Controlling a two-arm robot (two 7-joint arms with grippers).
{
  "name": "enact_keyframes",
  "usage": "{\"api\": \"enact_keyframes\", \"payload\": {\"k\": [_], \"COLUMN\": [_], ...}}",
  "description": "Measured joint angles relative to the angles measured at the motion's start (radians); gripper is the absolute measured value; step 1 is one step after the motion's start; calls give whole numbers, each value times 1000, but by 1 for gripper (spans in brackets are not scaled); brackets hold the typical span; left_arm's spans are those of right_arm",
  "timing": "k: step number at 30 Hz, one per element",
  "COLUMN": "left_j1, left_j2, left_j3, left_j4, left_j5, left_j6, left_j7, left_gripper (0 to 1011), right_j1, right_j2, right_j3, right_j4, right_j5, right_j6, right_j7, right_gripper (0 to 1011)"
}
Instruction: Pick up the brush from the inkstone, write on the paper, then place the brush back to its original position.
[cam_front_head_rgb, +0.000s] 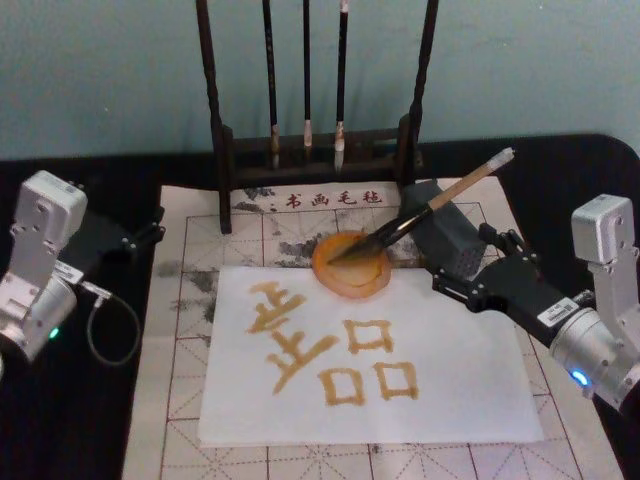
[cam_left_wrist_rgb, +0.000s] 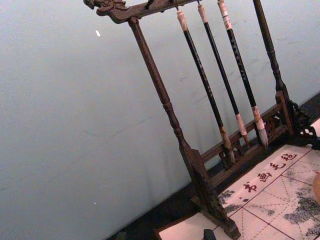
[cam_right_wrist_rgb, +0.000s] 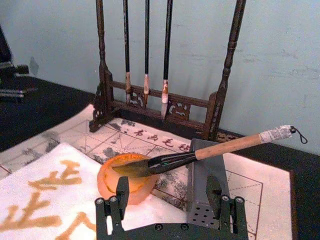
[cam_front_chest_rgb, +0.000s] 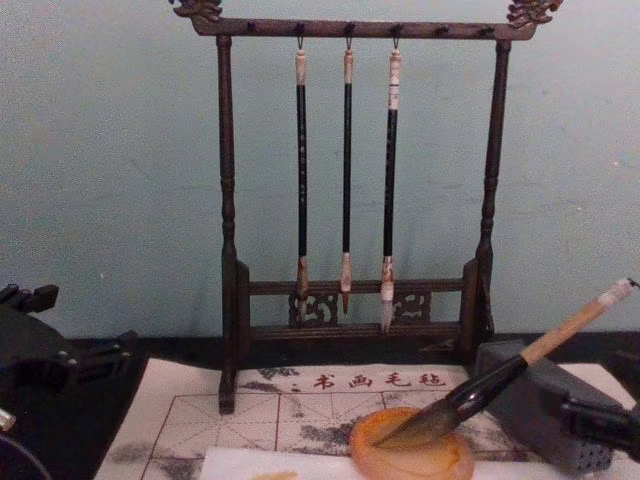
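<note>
The brush (cam_front_head_rgb: 440, 198) lies at a slant, its dark tuft in the orange inkstone (cam_front_head_rgb: 350, 272) and its tan handle resting across a grey block (cam_front_head_rgb: 447, 237). The white paper (cam_front_head_rgb: 460, 385) in front of the inkstone carries golden-brown characters. My right gripper (cam_front_head_rgb: 466, 258) is open, just in front of the grey block and below the handle, holding nothing. In the right wrist view its fingertips (cam_right_wrist_rgb: 121, 192) flank the inkstone (cam_right_wrist_rgb: 112, 177) and block, with the brush (cam_right_wrist_rgb: 225, 147) beyond them. My left gripper (cam_front_head_rgb: 148, 234) is parked open at the mat's left edge.
A dark wooden rack (cam_front_head_rgb: 222, 150) with three thin black-shafted brushes (cam_front_head_rgb: 306, 70) stands at the back of the gridded mat (cam_front_head_rgb: 180, 330). The rack (cam_front_chest_rgb: 228, 250) rises tall in the chest view. A black table surrounds the mat. A cable loops by the left arm (cam_front_head_rgb: 100, 325).
</note>
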Motion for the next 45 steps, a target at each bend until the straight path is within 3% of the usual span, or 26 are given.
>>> {"api": "enact_keyframes", "payload": {"k": [8,15,45], "left_j1": [0,0,0], "left_j2": [0,0,0], "left_j3": [0,0,0], "left_j4": [0,0,0], "left_j5": [0,0,0], "left_j6": [0,0,0], "left_j7": [0,0,0], "left_gripper": [1001,1001,1001], "right_j1": [2,-1,-1], "right_j2": [-14,-27,-24], "right_j3": [0,8,7], "right_j4": [0,0,0], "right_j5": [-56,-73,-69], "right_j6": [38,59,57], "right_j7": [-32,-40,-39], "right_gripper": [1002,1000,1002]}}
